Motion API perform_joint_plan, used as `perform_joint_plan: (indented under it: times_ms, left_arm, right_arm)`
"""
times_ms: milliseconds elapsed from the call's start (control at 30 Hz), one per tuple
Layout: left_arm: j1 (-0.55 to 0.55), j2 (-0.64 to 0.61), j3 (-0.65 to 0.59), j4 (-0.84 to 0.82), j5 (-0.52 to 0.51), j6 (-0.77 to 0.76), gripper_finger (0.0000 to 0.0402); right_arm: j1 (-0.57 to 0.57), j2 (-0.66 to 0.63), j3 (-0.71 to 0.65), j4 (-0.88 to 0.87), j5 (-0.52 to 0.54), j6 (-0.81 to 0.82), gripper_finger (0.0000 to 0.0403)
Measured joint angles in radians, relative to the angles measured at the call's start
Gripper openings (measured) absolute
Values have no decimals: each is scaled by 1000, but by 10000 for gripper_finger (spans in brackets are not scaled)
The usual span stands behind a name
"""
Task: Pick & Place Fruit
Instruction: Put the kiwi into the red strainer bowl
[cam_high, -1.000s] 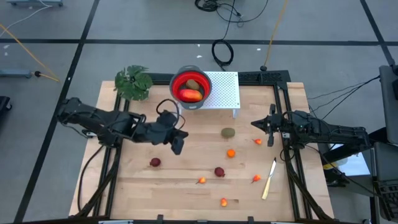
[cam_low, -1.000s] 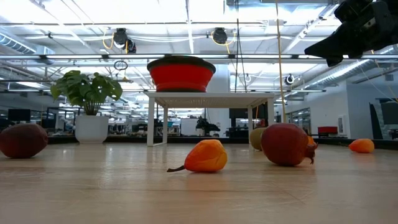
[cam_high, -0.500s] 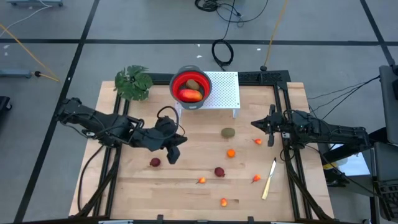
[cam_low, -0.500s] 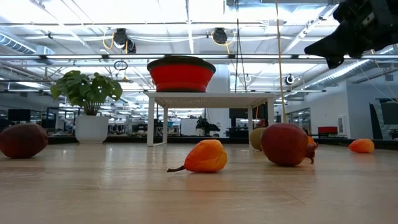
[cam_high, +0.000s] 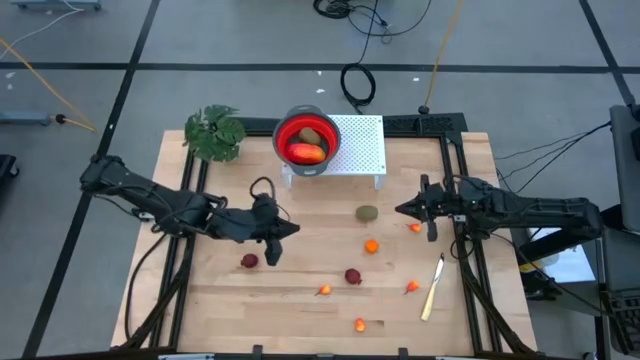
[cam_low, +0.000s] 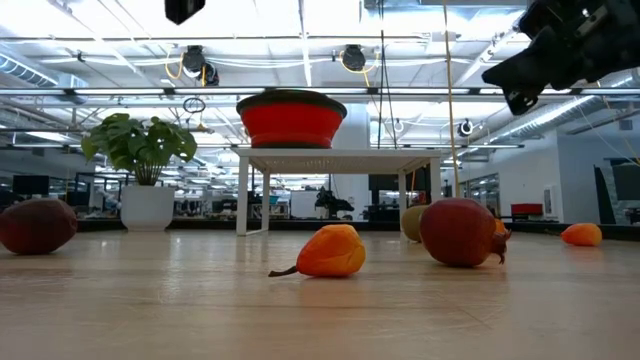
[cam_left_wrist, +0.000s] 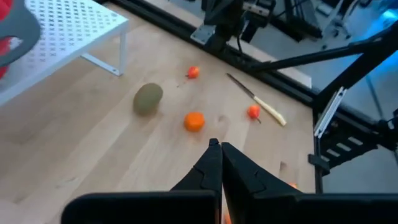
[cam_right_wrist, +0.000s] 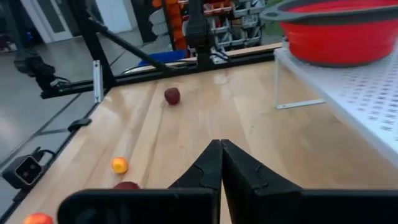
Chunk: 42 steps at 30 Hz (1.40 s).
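Since the earlier frame the left tool (cam_high: 271, 243) has dropped slightly and now hangs just beside the dark red round fruit (cam_high: 249, 261), its fingers (cam_left_wrist: 214, 167) clenched on nothing; the right tool (cam_high: 428, 211) has shifted slightly inward.

Fruit on the counter (cam_high: 300, 310): the dark red round lies at the left, apart from the tool tip. An olive-brown oval (cam_high: 367, 212) lies mid-counter, with a small orange ball (cam_high: 371, 246) below it and a second dark red round (cam_high: 353, 276) lower still. Small orange-red bits lie at the near side (cam_high: 323, 290), (cam_high: 360, 324), (cam_high: 411, 288), and one small red bit (cam_high: 415, 228) lies just beside the right tool, which is likewise clenched and empty.

A red bowl (cam_high: 306, 139) on a white perforated rack (cam_high: 362, 150) holds an olive-brown oval (cam_high: 312, 136) and a longer red-orange piece (cam_high: 307, 153).

A pale-handled knife (cam_high: 433, 287) lies at the right; a leafy plant (cam_high: 213, 132) stands at the far left corner.
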Motion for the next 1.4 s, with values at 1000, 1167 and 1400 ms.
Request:
perform_joint_plan:
  times_ms: [1000, 1167, 1400]
  left_arm:
    - [204, -697, -612, 179, 268, 305, 9]
    - [260, -765, -667, 181, 337, 323, 6]
    - [308, -837, -730, 178, 367, 332, 13]
  right_arm:
    - [0, 663, 552, -296, 21, -208, 122]
    - [5, 764, 662, -448, 31, -260, 163]
    - [34, 887, 732, -539, 33, -268, 216]
